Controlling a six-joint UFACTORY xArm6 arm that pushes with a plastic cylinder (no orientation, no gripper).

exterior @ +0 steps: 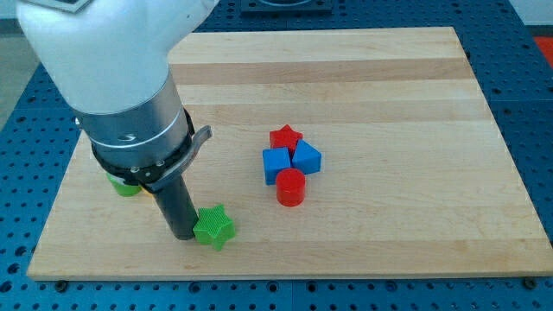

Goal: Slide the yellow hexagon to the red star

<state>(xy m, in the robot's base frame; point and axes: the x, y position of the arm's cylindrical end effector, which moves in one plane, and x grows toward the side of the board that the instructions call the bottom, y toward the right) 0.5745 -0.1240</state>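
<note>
- Wooden board (415, 86) carries every block; most of it lies bare.
- Arm (130, 95) looms at the view's left, hiding whatever is beneath; only a sliver of yellow hexagon shows, the rest behind it.
- Cluster at centre: red star (285, 136), two blue blocks (276, 163), red cylinder (290, 187), all touching.
- Green block (123, 185) peeks from under the arm.
- Green star (213, 227) touches my tip (181, 235), which has no jaws and merely pushes.
</note>
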